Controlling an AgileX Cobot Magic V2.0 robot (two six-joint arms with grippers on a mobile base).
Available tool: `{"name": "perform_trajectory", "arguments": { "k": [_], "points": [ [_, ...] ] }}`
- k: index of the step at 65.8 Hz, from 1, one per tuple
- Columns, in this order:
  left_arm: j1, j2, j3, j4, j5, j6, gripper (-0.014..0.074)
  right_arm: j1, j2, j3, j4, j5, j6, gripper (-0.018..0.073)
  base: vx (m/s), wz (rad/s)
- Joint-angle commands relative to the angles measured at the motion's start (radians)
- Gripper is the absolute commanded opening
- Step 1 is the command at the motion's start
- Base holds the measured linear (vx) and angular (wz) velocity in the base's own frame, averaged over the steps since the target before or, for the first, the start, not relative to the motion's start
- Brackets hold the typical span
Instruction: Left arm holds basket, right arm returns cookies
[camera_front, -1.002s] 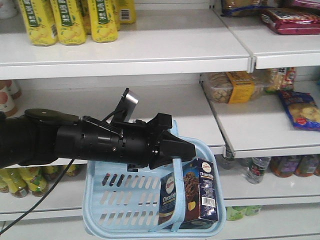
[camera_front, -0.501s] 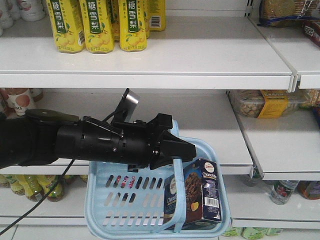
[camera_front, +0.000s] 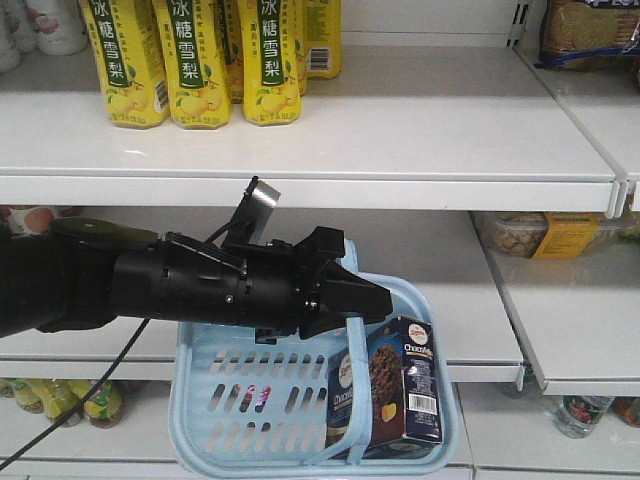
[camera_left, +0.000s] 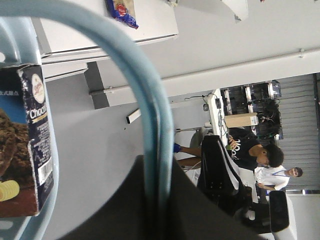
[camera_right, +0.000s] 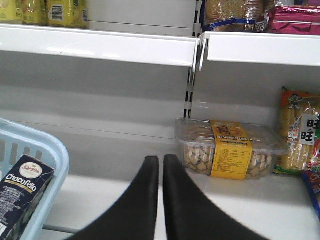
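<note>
**Left tool clamps the basket handle; right tool closed and empty**

Left tool (camera_front: 352, 300) is closed on the light blue handle (camera_front: 349, 405) of the basket (camera_front: 215, 400). In the left wrist view the handle runs straight between its dark fingers. The left arm (camera_front: 150, 285) reaches in level from the left of the front view, and the basket hangs below its tip in front of the white shelf (camera_front: 400, 130), which carries yellow bottles (camera_front: 190, 60).

The cookies box (camera_front: 390, 390) stands upright inside the basket at its right end as the front camera sees it, and the handle crosses in front of the box.

The right tool (camera_right: 161, 162) has its two black fingers pressed almost together with nothing between them. It points at a lower shelf near a clear tub (camera_right: 227, 147) of biscuits with a yellow label. It is well apart from the basket corner and the box at the lower left of that view.
</note>
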Motion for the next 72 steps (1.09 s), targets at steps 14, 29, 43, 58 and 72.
{"name": "perform_trajectory", "arguments": {
  "k": [14,29,43,58,72],
  "points": [
    [0.000,-0.054,-0.028,-0.110,0.058,0.007,-0.0003,-0.005,-0.011,0.018,-0.008,-0.075,-0.004,-0.0010,0.08,0.00],
    [0.000,-0.054,-0.028,-0.110,0.058,0.007,-0.0003,-0.005,-0.011,0.018,-0.008,-0.075,-0.004,-0.0010,0.05,-0.01],
    [0.000,-0.054,-0.028,-0.110,0.058,0.007,-0.0003,-0.005,-0.011,0.018,-0.008,-0.075,-0.004,-0.0010,0.04,0.00],
    [0.000,-0.054,-0.028,-0.110,0.058,0.007,-0.0003,-0.005,-0.011,0.018,-0.008,-0.075,-0.004,-0.0010,0.00,0.00],
    [0.000,-0.054,-0.028,-0.110,0.058,0.007,-0.0003,-0.005,-0.011,0.018,-0.008,-0.075,-0.004,-0.0010,0.00,0.00]
  ]
}}
